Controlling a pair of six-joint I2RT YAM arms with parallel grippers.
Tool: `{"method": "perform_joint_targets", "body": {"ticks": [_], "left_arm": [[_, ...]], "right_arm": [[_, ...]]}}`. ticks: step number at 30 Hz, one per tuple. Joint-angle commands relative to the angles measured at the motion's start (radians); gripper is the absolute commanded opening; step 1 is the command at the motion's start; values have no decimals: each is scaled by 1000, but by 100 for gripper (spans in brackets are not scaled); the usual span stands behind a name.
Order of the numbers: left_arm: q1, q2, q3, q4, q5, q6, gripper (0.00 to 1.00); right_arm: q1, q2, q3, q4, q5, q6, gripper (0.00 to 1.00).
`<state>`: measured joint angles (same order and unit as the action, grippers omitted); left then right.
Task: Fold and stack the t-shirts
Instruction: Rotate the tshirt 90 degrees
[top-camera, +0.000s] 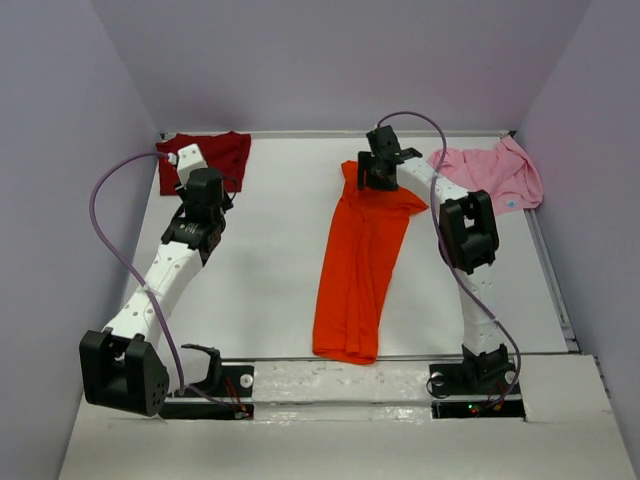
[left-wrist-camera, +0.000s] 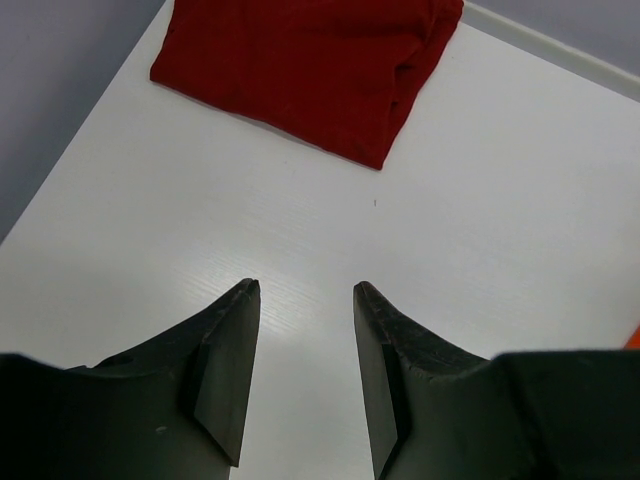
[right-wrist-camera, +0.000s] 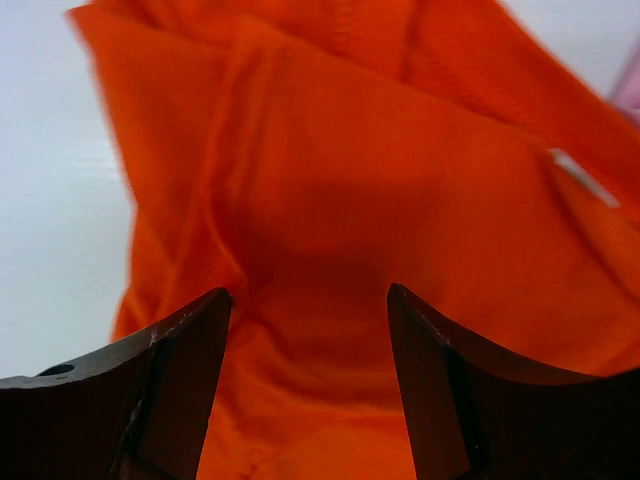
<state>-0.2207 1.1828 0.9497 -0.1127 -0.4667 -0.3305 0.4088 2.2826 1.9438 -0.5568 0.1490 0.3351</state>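
Observation:
An orange t-shirt (top-camera: 358, 270) lies in the middle of the table as a long, narrow folded strip running front to back. My right gripper (top-camera: 378, 170) hovers over its far end, open; in the right wrist view the orange cloth (right-wrist-camera: 330, 180) fills the space under and between the fingers (right-wrist-camera: 310, 290), gripped by neither. A maroon t-shirt (top-camera: 210, 158) lies folded at the back left corner. My left gripper (top-camera: 203, 192) is open just short of it over bare table (left-wrist-camera: 305, 285), with the maroon cloth (left-wrist-camera: 300, 60) ahead. A pink t-shirt (top-camera: 492, 175) lies crumpled at the back right.
Lavender walls close in the white table (top-camera: 270, 260) on the left, back and right. A raised rail (top-camera: 552, 275) runs along the right edge. The arms' bases (top-camera: 340, 385) sit on a strip at the near edge.

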Motion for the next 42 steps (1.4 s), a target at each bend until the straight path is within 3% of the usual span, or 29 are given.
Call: {"method": "perform_joint_targets", "body": {"ticks": [1, 10, 16, 23, 30, 36, 42], "left_arm": [[4, 0, 26, 36, -1, -8, 52], [4, 9, 24, 36, 16, -12, 52], [4, 12, 26, 36, 14, -13, 52], [4, 14, 23, 35, 20, -15, 52], [4, 14, 23, 38, 25, -18, 52], [4, 17, 21, 36, 22, -15, 52], [4, 15, 21, 45, 40, -19, 52]], "right_arm": [[-53, -18, 63, -25, 27, -30, 70], [-103, 66, 102, -34, -49, -39, 70], [-103, 214, 270, -92, -369, 4, 70], [-103, 316, 385, -80, -545, 48, 70], [-103, 353, 454, 37, -739, 88, 71], [-103, 380, 546, 66, -789, 102, 71], [-103, 201, 500, 67, -743, 35, 71]]}}
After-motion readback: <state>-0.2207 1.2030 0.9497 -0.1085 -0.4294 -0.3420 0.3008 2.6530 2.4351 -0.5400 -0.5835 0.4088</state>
